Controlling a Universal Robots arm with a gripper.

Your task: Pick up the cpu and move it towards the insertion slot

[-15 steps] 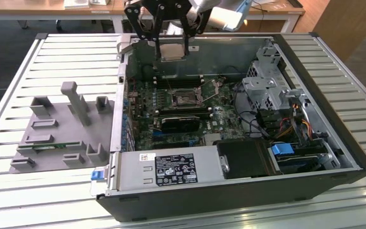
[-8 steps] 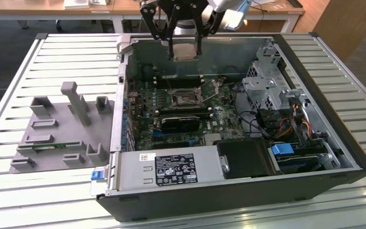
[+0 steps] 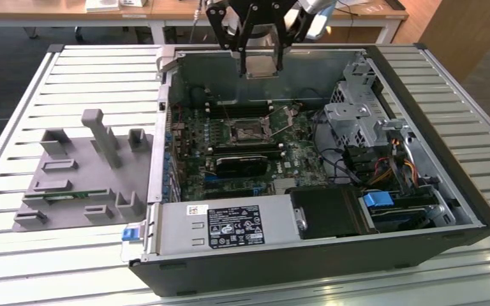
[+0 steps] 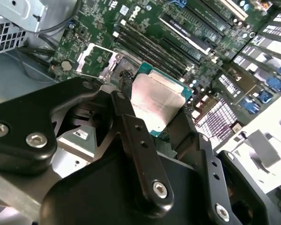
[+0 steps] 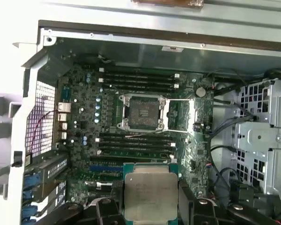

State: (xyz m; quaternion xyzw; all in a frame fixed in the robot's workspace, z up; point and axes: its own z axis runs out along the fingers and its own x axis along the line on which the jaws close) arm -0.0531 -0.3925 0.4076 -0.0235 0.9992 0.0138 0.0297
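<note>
CPU: one chip, the cpu (image 5: 151, 190), rides flat between the black fingers, metal lid facing out, green rim showing along its edge. It hangs in the air over the open computer case, not resting on anything.

Claw: the gripper (image 4: 152, 110) is clamped on the cpu by two opposite edges. That grip by the sides leaves the underside free, which I judge suits setting it down flat.

Height: in the exterior view the gripper (image 3: 260, 64) holds the chip in front of the case's far wall, below its top rim, well clear of the board below.

Socket: one insertion slot (image 5: 141, 112) sits on the motherboard with its shiny frame around a dark centre. Its load plate (image 5: 181, 114) lies swung open beside it, so the seat is bare. The chip is still apart from it, nearer the case's edge than the socket.

Memory slots: long dark rows flank the socket on two sides; I cannot count them surely.

Case: one computer case (image 3: 168, 83) lies on its side on the slatted table (image 3: 100, 70), open side up, so the board faces the arm.

Fixture: one grey parts holder (image 3: 83, 178) sits just beside the case, on the exterior view's left.
</note>
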